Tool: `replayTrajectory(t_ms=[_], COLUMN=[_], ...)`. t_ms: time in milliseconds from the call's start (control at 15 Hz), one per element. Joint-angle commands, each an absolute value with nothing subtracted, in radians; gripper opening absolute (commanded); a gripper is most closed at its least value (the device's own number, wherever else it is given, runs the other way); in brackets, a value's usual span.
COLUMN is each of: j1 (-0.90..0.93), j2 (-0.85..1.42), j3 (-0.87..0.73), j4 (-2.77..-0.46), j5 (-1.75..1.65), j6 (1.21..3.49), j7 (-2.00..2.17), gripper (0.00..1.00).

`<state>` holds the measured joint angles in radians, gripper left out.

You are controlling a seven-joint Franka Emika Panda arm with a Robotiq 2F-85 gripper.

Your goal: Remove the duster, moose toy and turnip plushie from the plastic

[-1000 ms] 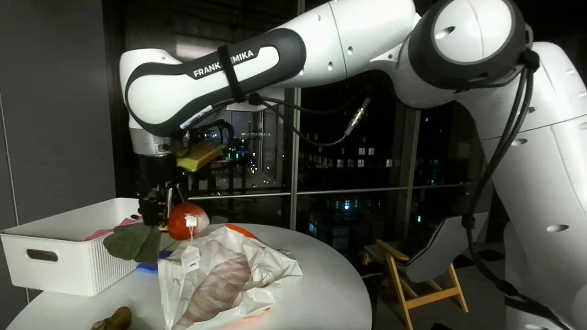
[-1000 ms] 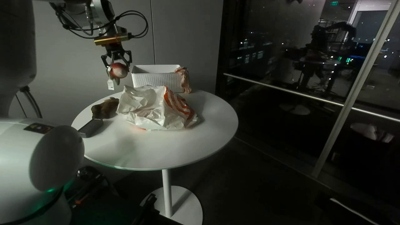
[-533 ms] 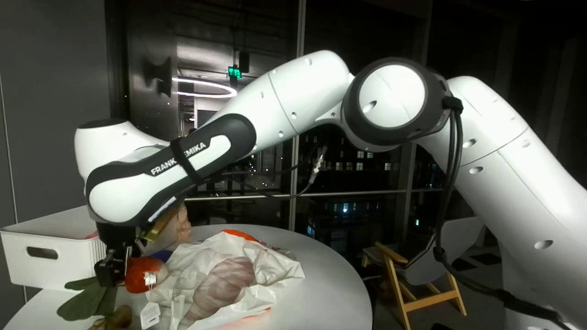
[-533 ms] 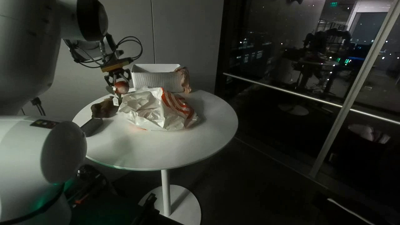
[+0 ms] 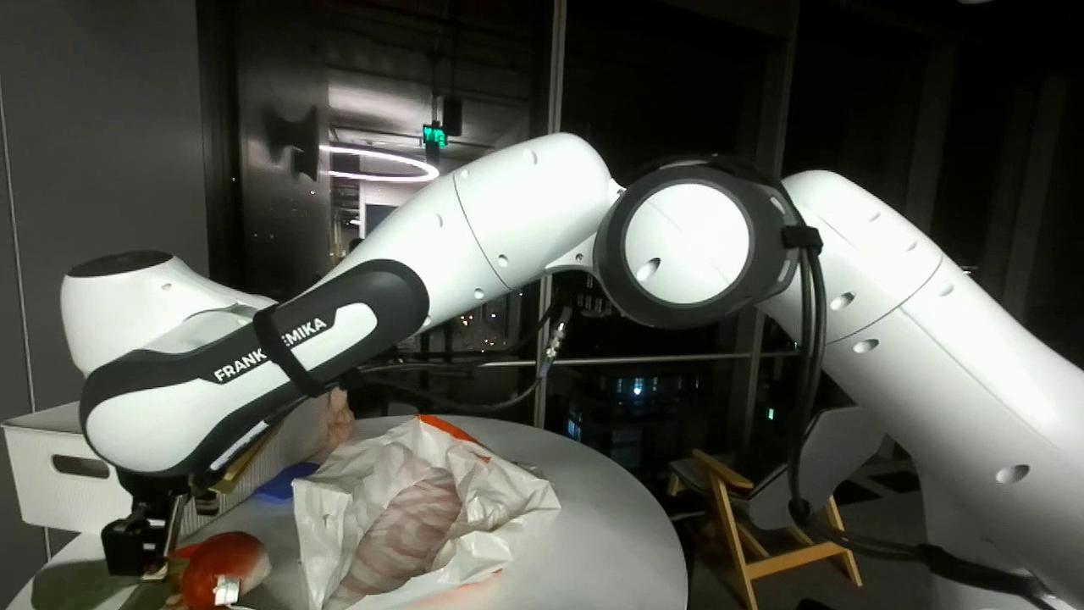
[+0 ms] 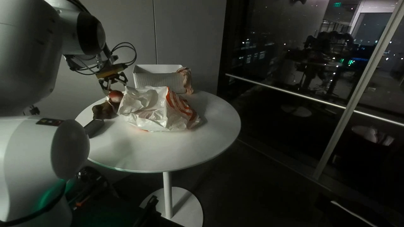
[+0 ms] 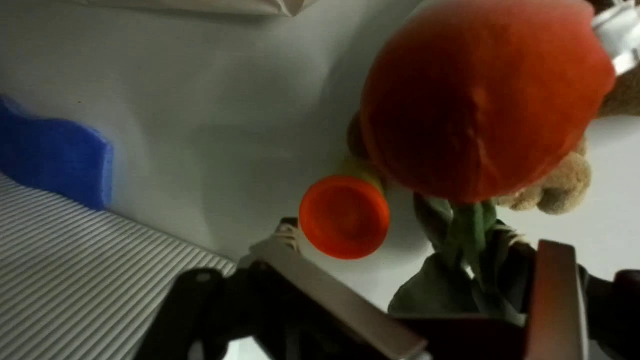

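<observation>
The turnip plushie [image 7: 480,110] hangs or rests tilted, red-orange body up, with its dark green leaves [image 7: 435,285] between my fingers. My gripper [image 7: 400,235] is spread open around those leaves; one finger's inner side may touch them. Beneath and beside the plushie lies the brown moose toy [image 6: 104,110], partly covered in the wrist view. A dark grey block [image 6: 94,127], apparently the duster, is near the moose toy on the table. To the side is the crumpled whitish plastic [image 5: 508,500], lying apart from my gripper [image 5: 140,559], with a pinkish striped area showing.
A white ribbed tub [image 6: 157,78] stands at the back, with a pinkish cloth [image 6: 186,80] over its end. A blue piece [image 7: 55,155] lies against the tub. Close to one fingertip is an orange round cup-like thing [image 7: 345,217]. The round table's edge [image 6: 205,159] curves around.
My gripper has come down with the turnip plushie, away from the tub and towards the moose toy. Within the last half second the fingers have spread. The plastic stays about where it was.
</observation>
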<state>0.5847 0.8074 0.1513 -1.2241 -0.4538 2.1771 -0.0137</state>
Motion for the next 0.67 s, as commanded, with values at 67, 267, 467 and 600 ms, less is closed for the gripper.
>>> replayTrajectory(t_ms=[67, 267, 467, 600], j1=[0.57, 0.548, 0.496, 0.457], j2=[0.674, 0.579, 0.483, 0.419], j3=[0.121, 0.097, 0.081, 0.086], j4=[-1.238, -1.268, -1.31, -1.369], j5=[-0.428, -0.404, -0.357, -0.299], j6=[2.026, 1.89, 1.777, 1.744], j7=[0.069, 0.134, 0.176, 0.189], gripper=[1.0, 1.0, 1.0, 1.0])
